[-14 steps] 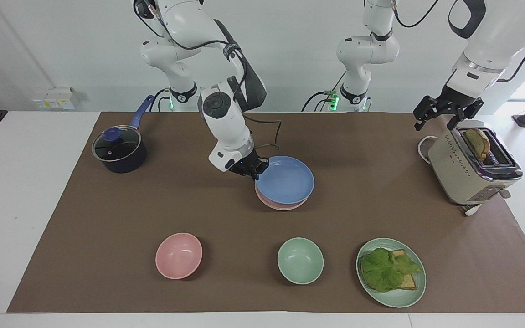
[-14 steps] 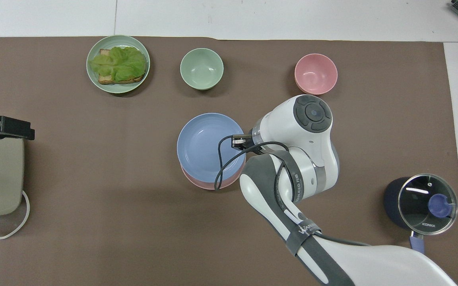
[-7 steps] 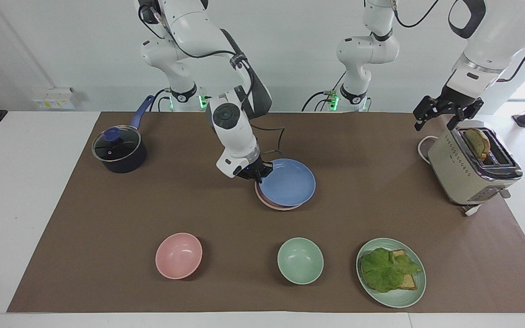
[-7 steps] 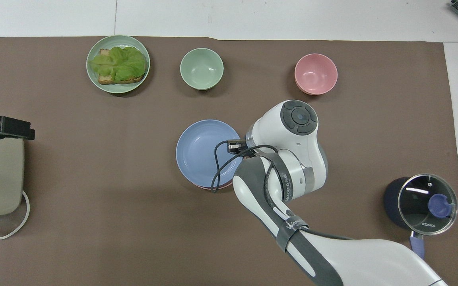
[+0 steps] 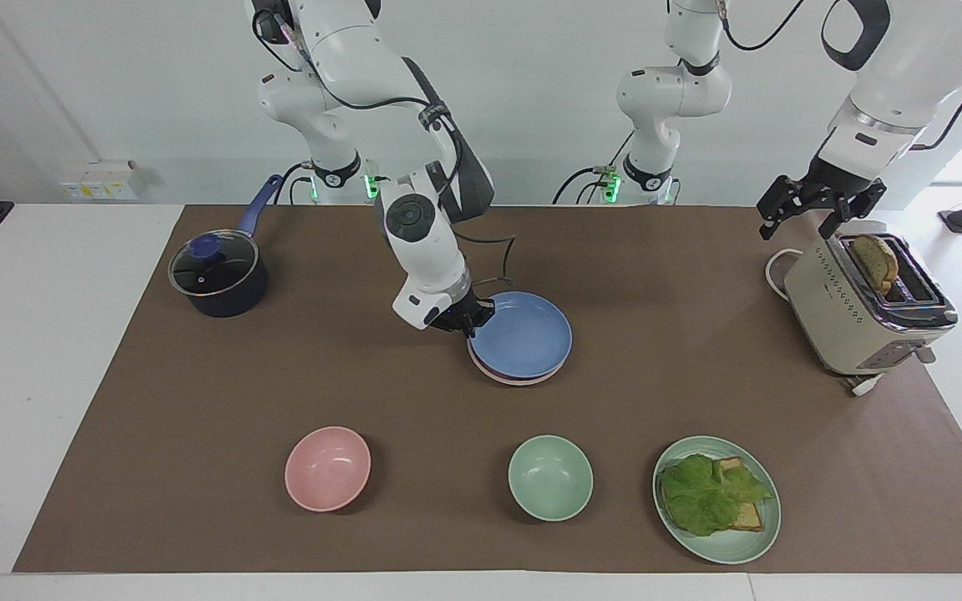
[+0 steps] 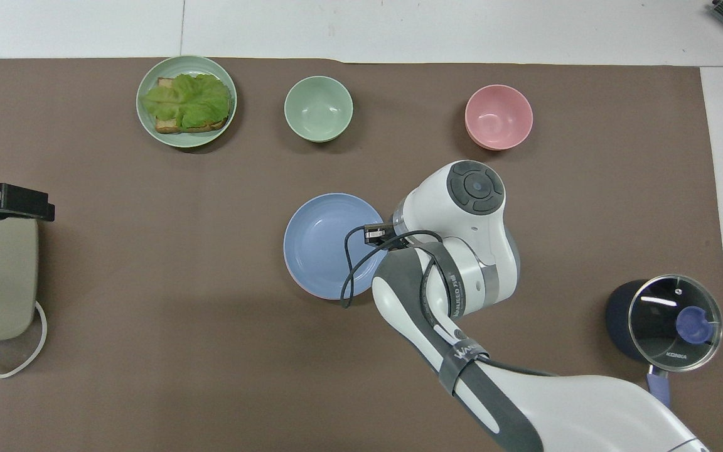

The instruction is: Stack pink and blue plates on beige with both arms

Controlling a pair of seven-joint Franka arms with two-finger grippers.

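Flanking blue plate (image 5: 524, 335): bowls (image 5: 327, 467), toaster (image 5: 863, 305), saucepan (image 5: 218, 274).

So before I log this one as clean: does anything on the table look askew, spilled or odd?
Nothing spilled or damaged. The blue plate sits slightly off-centre on the stack, a sliver of pink plate showing beneath, with the right gripper shut on its rim. The left gripper waits open over the toaster.

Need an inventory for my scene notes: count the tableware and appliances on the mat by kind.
Plates: 3 showing: blue plate, pink plate under it, mint green plate
Bowls: 2: pink bowl, green bowl
Saucepan: 1
Toaster: 1
Total: 7
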